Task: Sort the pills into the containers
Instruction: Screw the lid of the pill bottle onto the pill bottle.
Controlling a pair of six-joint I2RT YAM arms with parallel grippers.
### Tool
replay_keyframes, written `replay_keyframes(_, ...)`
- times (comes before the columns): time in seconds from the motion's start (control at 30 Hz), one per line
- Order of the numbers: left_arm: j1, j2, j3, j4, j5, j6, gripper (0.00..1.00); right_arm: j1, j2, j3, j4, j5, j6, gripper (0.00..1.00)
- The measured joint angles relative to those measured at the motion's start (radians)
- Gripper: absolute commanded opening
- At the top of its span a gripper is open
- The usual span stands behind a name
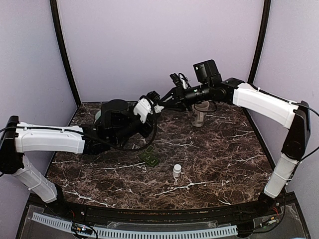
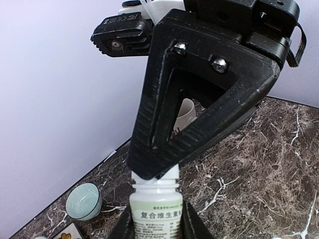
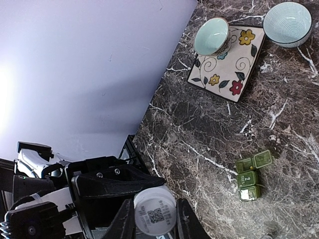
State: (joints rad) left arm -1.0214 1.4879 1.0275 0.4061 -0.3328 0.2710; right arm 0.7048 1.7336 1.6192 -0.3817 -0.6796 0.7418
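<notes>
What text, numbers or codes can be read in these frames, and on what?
"复合维生素" on the pill bottle label; finer print below is too small.
"2" on one lid of the green pill box; other lids unreadable.
QR code, no words, on the bottle's round white end.
Moulded letters on the right arm's black housing: blurred.

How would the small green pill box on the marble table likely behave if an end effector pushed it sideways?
The green pill box looks flat, small and plastic, so probably light and unlikely to tip. The marble table looks polished, so the box would likely slide or spin. Its segments sit at uneven angles, so lids may be loose and snag.
</notes>
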Motion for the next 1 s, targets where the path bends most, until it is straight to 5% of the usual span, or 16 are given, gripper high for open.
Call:
replay_keyframes(0.7, -0.034, -0.085, -0.109, 0.146, 0.029, -0.078, 0.0, 0.043, -0.025, 0.0, 0.048, 0.003, -0.012, 0.36)
replay_keyframes(1.0, -0.074, -0.114, -0.115, 0.214, 0.117, -0.085, 0.0, 0.047, -0.024, -0.008, 0.052, 0.059, -0.023, 0.38)
